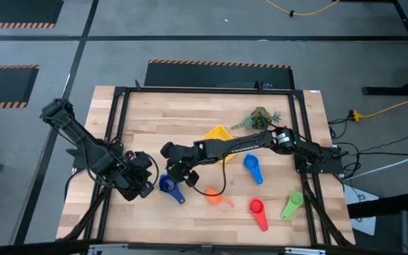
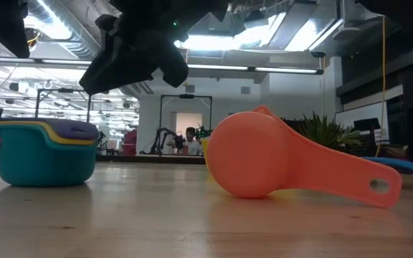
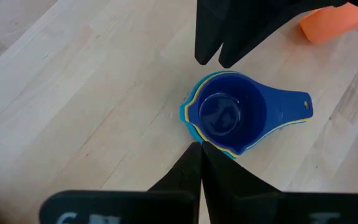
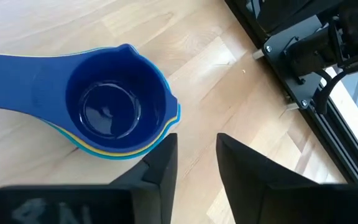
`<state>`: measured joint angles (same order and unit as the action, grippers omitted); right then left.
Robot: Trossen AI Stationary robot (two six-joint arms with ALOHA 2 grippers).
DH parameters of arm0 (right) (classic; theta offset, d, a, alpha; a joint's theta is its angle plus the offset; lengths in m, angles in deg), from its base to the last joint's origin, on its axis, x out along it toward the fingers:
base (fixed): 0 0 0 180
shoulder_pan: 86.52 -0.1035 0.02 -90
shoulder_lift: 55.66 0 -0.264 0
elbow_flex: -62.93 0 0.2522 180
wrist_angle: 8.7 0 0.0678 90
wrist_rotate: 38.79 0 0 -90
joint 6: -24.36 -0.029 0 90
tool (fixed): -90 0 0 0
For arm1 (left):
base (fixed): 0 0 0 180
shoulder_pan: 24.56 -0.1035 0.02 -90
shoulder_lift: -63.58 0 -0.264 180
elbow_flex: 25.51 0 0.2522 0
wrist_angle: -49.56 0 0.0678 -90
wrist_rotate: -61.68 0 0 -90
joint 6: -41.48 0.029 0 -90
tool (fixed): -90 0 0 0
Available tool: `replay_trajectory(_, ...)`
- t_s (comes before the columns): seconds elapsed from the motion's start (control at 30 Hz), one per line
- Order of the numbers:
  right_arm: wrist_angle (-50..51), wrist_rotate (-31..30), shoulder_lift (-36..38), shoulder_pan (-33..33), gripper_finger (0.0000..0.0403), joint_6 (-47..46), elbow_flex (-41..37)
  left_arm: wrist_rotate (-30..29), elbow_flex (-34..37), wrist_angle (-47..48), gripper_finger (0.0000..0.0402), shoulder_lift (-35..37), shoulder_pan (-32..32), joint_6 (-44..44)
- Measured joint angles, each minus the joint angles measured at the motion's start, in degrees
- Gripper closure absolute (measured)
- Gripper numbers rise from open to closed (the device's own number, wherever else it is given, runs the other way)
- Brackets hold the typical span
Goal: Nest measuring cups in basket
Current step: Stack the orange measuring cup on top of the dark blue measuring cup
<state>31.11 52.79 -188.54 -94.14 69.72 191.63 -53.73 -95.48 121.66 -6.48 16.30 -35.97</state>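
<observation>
Dark blue cup [image 1: 168, 185] nested over yellow and light blue; orange cup [image 1: 212, 195], red cup [image 1: 256, 207], green cup [image 1: 293, 202]; yellow basket [image 1: 218, 134].

Seven measuring cups: three nested in one stack [image 1: 170, 187] (dark blue, yellow, light blue) just beside the right end effector [image 1: 179, 172], plus single orange [image 1: 212, 195], blue [image 1: 253, 168], red [image 1: 258, 210] and green [image 1: 292, 205]. One basket [image 1: 217, 134], one plant sprig [image 1: 259, 117].

An overhead camera looks straight down on the whole table [image 1: 190, 113]. A second, at tabletop level, faces across it into the room, close to the orange cup [image 2: 278, 161]. Both wrist cameras look down from close above the same stack of nested cups [image 3: 235, 118] [image 4: 114, 112], also visible from overhead [image 1: 168, 186].
</observation>
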Motion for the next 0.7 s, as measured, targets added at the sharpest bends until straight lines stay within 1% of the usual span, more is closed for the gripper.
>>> replay_trajectory(0.13,0.36,-0.02,0.08,-0.14,0.0285,-0.02,0.01,0.0,0.0,-0.13,0.0399,0.0,-0.01,0.0)
replay_trajectory(0.33,6.36,-0.07,2.41,-0.94,0.0285,-0.18,0.19,0.0,0.0,-0.38,0.0397,0.0,-0.02,0.0)
replay_trajectory(0.43,11.41,-0.02,4.44,-1.34,0.0285,-0.73,0.26,0.01,0.0,-0.63,0.0398,0.0,-0.02,0.0)
replay_trajectory(0.63,22.95,0.14,9.31,-0.72,0.0285,-7.28,0.26,0.01,0.0,-0.76,0.0397,0.0,-0.02,0.0)
replay_trajectory(0.7,27.33,1.13,11.17,-0.09,0.0285,-9.48,0.26,0.0,0.0,-0.78,0.0396,0.0,-0.02,0.0)
